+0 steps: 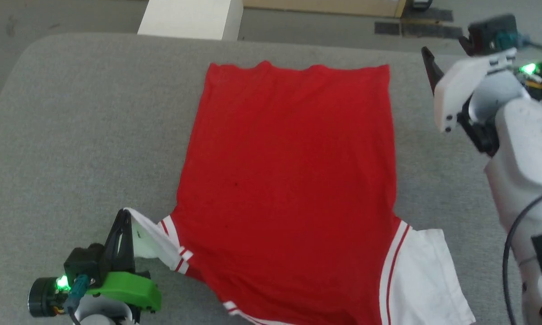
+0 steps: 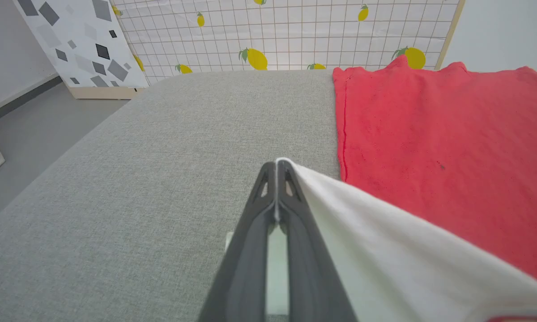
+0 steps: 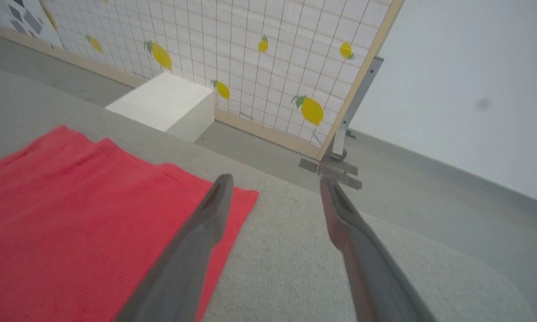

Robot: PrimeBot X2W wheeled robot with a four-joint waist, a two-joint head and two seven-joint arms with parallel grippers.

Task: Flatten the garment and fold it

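Right, head view first: you've got the garment (image 1: 289, 180) spread flat on the grey surface (image 1: 86, 135), plain red side up, hem at the far end and sleeves at the near end. Your left claw (image 1: 125, 215) sits at lower left, clamped on the edge of the white sleeve (image 1: 151, 241) on that side, which is drawn out sideways. The other sleeve (image 1: 422, 280) lies flat at lower right. Your right claw (image 1: 429, 67) is at the far right, off the cloth, near the hem corner.

Left wrist view: left claw (image 2: 276, 167) fingers are pressed together, with white sleeve fabric (image 2: 385, 250) pinched at the tips. The red body lies just beyond on the right.

Right wrist view: right claw (image 3: 275, 181) fingers are spread wide with nothing between them, by the garment's red corner (image 3: 94, 214). A white box (image 3: 165, 105) and a lemon-print screen (image 3: 250, 58) stand beyond the surface.
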